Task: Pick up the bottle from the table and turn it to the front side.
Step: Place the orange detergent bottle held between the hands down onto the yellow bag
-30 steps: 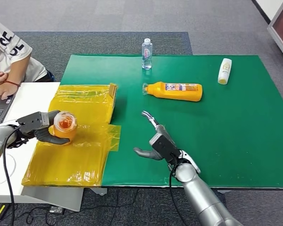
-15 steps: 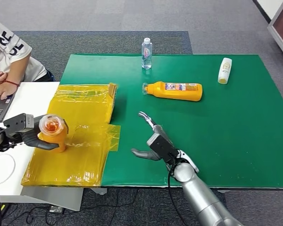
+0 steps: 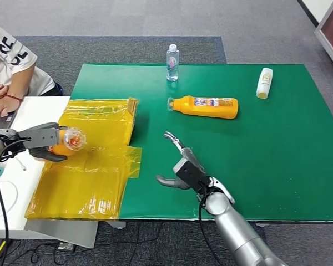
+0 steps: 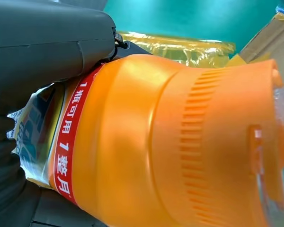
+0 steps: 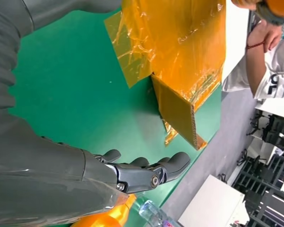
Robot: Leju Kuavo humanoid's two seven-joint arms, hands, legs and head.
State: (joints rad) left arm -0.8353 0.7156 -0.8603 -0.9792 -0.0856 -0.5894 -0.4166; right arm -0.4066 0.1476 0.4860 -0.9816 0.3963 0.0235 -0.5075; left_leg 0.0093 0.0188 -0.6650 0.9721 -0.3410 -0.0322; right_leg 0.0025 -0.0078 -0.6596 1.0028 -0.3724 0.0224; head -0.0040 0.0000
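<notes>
Where the white desk [image 3: 39, 108] meets the yellow plastic sheet [image 3: 89, 183], left hand [image 3: 41, 141] wrapped around an orange bottle [image 3: 66, 141], lifted off the sheet and lying sideways, clear cap end toward the green mat [image 3: 273, 155]. Up close, red label band [image 4: 67, 156] beside the gripping fingers. Near the mat's front edge, right hand [image 3: 183, 166] holding nothing, fingers spread. Farther back, a second orange bottle [image 3: 205, 107] on its side, a small water bottle [image 3: 172, 62] upright, a white bottle [image 3: 264, 83] at far right.
</notes>
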